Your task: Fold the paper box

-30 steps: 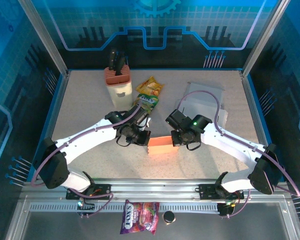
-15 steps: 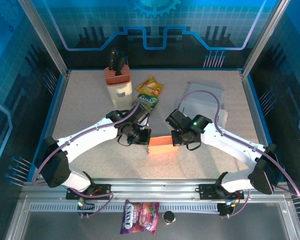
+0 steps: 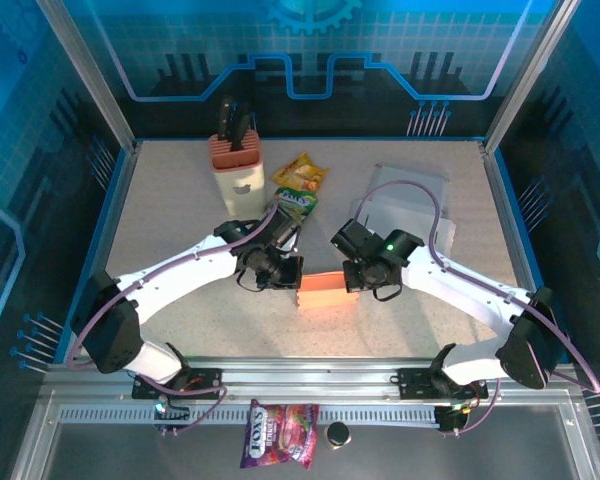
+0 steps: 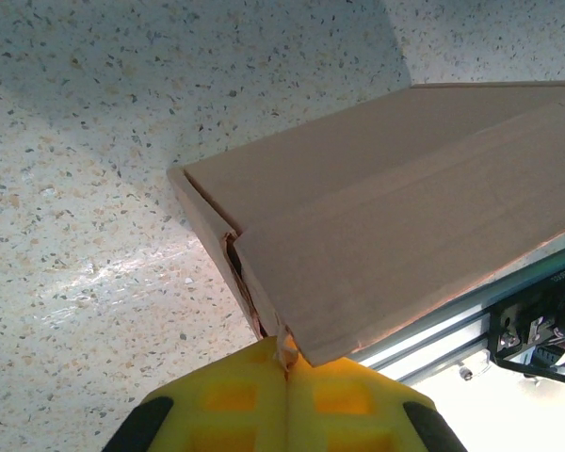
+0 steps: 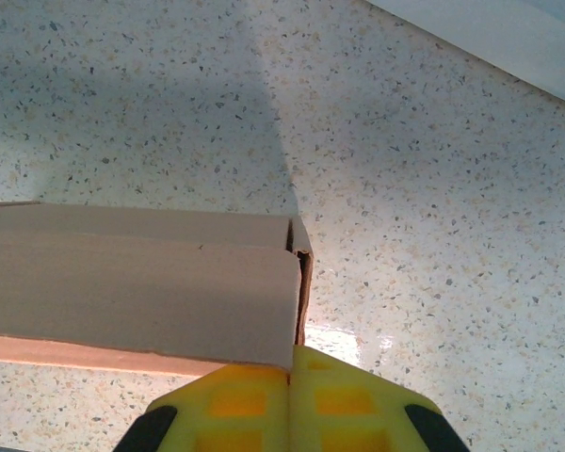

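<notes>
Top view: you've got the box (image 3: 325,290) mid-table (image 3: 180,200), near the front, w/ the left gripper (image 3: 292,278) and right gripper (image 3: 352,280) at its two ends.
Left wrist: fingers (image 4: 226,400) pressed tight together, nipping the box (image 4: 386,217) corner.
Right wrist: fingers (image 5: 235,405) tight together too, prob. nipping the box (image 5: 132,292) end wall.

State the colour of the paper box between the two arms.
The paper box is orange, clearest in the top external view.
</notes>
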`<state>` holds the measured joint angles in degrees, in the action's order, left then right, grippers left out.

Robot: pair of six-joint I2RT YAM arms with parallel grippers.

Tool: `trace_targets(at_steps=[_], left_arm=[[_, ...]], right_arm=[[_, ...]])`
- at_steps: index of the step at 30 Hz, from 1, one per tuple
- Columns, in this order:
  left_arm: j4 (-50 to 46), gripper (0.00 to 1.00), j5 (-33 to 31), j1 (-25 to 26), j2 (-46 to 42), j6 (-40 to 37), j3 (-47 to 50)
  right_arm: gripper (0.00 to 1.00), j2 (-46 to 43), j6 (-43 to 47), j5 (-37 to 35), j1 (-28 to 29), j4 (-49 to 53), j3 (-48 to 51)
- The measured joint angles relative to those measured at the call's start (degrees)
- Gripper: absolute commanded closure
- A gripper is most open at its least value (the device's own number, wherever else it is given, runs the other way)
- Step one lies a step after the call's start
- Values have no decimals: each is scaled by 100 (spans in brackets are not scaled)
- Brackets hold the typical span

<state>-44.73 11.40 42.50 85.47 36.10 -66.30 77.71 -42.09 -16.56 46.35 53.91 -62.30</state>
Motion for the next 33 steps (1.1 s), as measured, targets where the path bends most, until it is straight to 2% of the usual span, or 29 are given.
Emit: trace_targets(at_steps=[22,29,33], left_arm=[[306,100,-55,33,-17,-212,350],[372,100,-68,83,-46,-210,391],[411,100,-105,107,-46,-208,404]], right_arm=[[100,-22,-20,4,11,-142,162],[56,-352,-361,254,9,-94,199],[43,-1104,-826,734,-136,-146,442]])
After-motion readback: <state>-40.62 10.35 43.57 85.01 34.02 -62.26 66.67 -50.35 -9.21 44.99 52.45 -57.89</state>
